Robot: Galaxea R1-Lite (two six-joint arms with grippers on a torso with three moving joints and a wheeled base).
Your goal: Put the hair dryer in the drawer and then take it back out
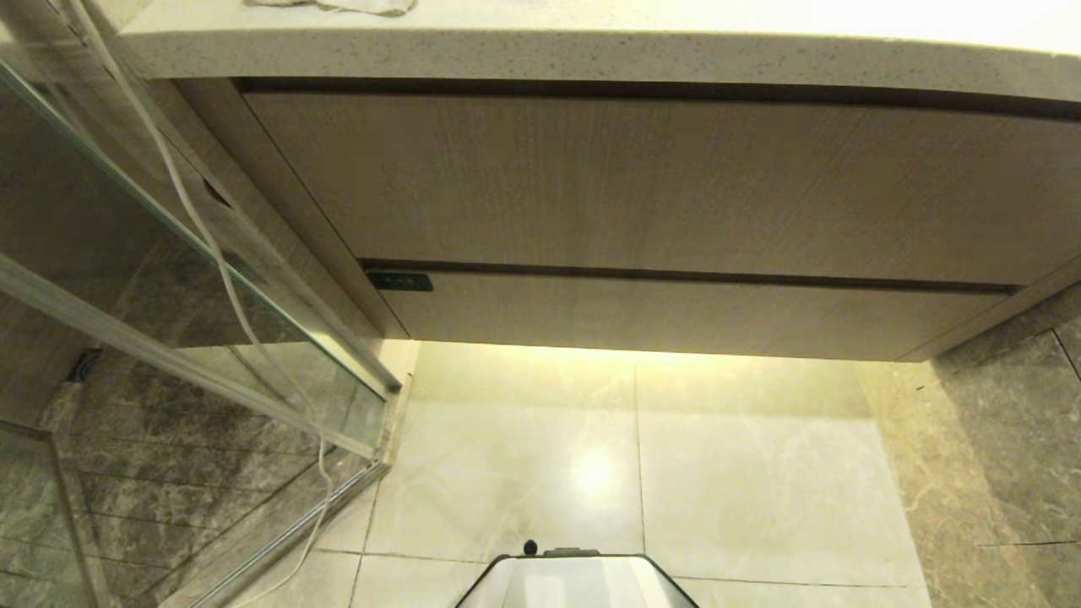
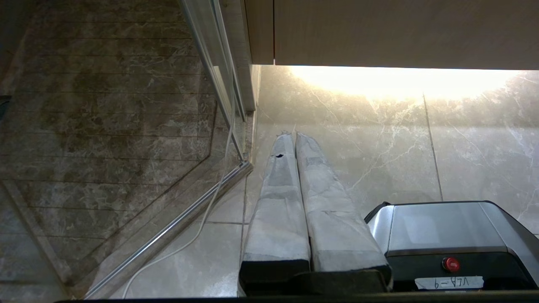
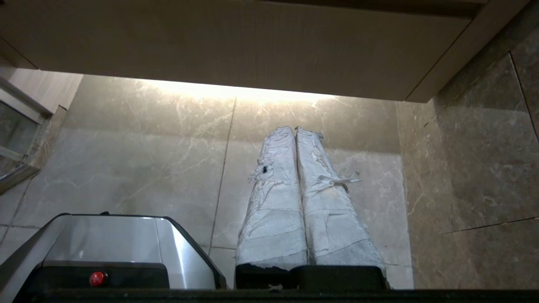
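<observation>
The drawer [image 1: 676, 317] is the short light-wood front low on the vanity, pushed in flush, with a small dark label [image 1: 400, 281] at its left end. No hair dryer can be made out; only a pale rumpled thing [image 1: 338, 7], cut off by the picture's top edge, lies on the countertop [image 1: 591, 51]. Neither arm shows in the head view. My left gripper [image 2: 294, 134] hangs over the floor tiles, its wrapped fingers pressed together on nothing. My right gripper [image 3: 295, 128] hangs the same way, shut and empty, short of the wood front [image 3: 252, 42].
A taller wood panel [image 1: 633, 177] sits above the drawer. A glass shower door [image 1: 169, 279] stands on the left with a long thin white cable [image 1: 224, 270] trailing down to the floor. My base [image 1: 578, 583] is low in the middle. A dark marble wall [image 1: 996, 439] closes the right.
</observation>
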